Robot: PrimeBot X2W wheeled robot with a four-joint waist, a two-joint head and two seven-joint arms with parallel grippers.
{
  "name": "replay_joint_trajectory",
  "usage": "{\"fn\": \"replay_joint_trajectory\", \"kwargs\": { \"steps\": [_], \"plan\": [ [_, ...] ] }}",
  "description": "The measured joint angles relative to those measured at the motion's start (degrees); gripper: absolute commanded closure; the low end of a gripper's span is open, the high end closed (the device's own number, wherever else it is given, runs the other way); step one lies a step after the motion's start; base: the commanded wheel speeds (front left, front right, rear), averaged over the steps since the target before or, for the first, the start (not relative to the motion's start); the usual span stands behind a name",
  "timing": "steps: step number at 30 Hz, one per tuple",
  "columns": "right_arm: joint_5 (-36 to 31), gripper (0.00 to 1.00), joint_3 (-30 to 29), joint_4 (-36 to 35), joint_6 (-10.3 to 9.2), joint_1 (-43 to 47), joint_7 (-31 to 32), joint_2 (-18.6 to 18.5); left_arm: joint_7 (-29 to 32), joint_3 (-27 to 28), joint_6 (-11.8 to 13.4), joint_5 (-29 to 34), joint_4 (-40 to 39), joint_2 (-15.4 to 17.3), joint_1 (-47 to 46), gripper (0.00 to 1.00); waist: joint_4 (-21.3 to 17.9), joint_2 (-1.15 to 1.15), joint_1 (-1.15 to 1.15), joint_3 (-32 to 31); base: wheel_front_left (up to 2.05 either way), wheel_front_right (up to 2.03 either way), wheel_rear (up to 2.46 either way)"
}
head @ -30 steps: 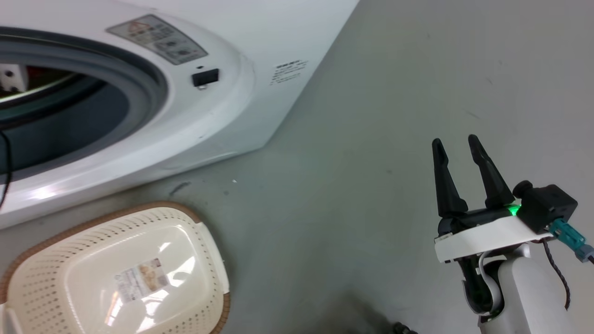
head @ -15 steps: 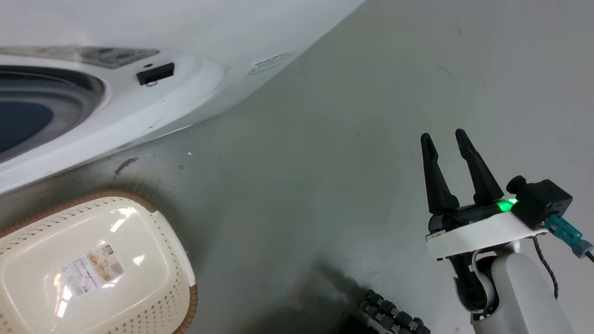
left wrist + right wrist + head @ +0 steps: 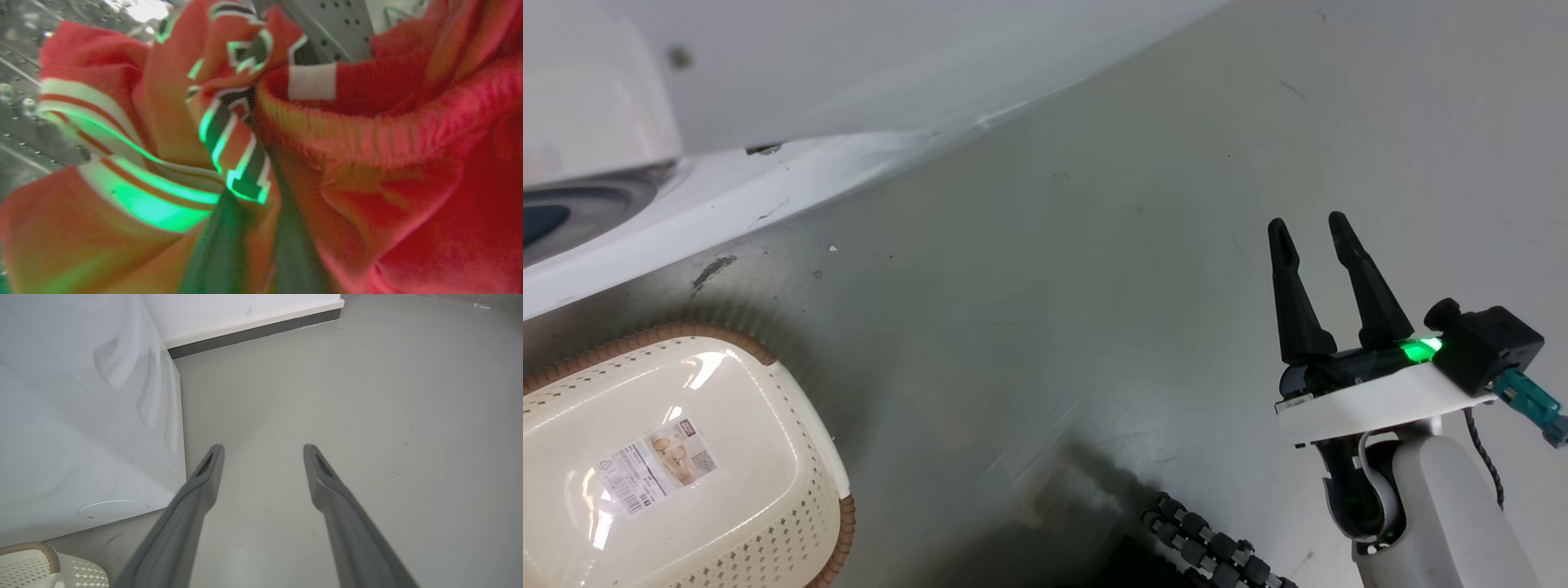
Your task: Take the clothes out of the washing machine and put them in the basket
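clothes (image 3: pixel 367 134) bunch red with white stripes against the drum (image 3: pixel 339 28); right gripper (image 3: pixel 1311 233) hovers above floor (image 3: pixel 1094 245), fingers (image 3: pixel 1294 302) parted, empty; left gripper (image 3: pixel 261 228): hold unclear.

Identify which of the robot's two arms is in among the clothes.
The left one: its wrist view shows red clothes close against the drum. The right gripper hangs open over floor.
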Motion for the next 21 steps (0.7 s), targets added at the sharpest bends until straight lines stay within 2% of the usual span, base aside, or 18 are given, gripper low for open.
{"fn": "replay_joint_trajectory", "kwargs": {
  "steps": [5, 8, 15, 21],
  "plan": [
    [-0.4, 0.0, -0.7, -0.3, 0.0, 0.0, 0.0, 0.0, 0.7, 0.6, 1.7, -0.5, -3.5, 0.9, 1.8, 1.0, -0.3, 0.0, -0.01, -0.1, 0.0, 0.0, 0.0],
    [-0.5, 0.0, -0.7, -0.4, 0.0, 0.0, 0.0, 0.0, -1.9, 1.1, 3.3, -0.2, -6.0, 1.4, 2.8, 1.0, -0.2, 0.0, 0.0, -0.4, 0.0, 0.0, 0.0],
    [-2.7, 0.0, -2.1, -0.2, 0.0, 0.0, 0.0, 0.0, -13.2, 2.9, 6.8, -0.7, -8.7, -0.6, 6.8, 1.0, 1.1, 0.0, -0.01, -2.6, 0.0, 0.0, 0.0],
    [-3.3, 0.0, -3.0, 0.0, 0.0, 0.0, 0.0, 0.0, -24.2, 4.7, 9.0, -2.1, -7.5, -4.0, 11.0, 1.0, 2.3, 0.0, -0.01, -5.5, 0.0, 0.0, 0.0]
  ]
}}
